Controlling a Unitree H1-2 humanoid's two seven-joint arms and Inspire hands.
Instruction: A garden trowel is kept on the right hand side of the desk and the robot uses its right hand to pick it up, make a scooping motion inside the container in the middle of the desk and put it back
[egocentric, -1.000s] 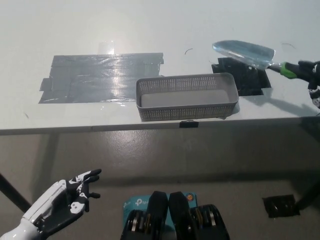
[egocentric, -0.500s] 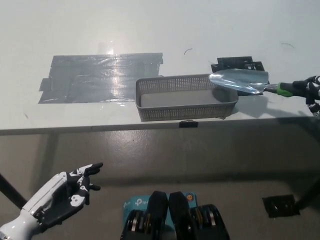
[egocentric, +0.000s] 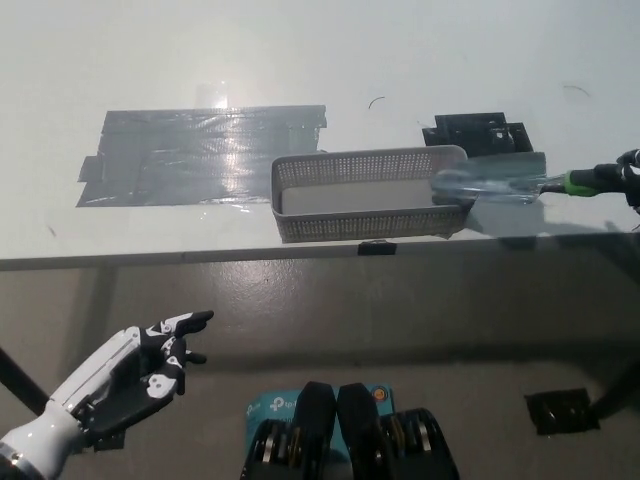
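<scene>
A garden trowel (egocentric: 505, 184) with a shiny metal blade and a green and black handle hangs over the right end of the grey mesh container (egocentric: 372, 193). Its blade tip reaches just inside the container's right wall and looks blurred. My black right hand (egocentric: 628, 176) holds the handle at the picture's right edge, mostly cut off. My white left hand (egocentric: 125, 377) rests low at the lower left, below the desk edge, fingers apart and empty.
A patch of grey tape (egocentric: 205, 153) lies on the white desk (egocentric: 300, 60) left of the container. A black tape mark (egocentric: 480, 134) sits behind the container's right end. The desk's front edge runs just below the container.
The trowel has come down, from above the black mark to the container's right end, its blade tip now inside. The left hand shifted slightly.
</scene>
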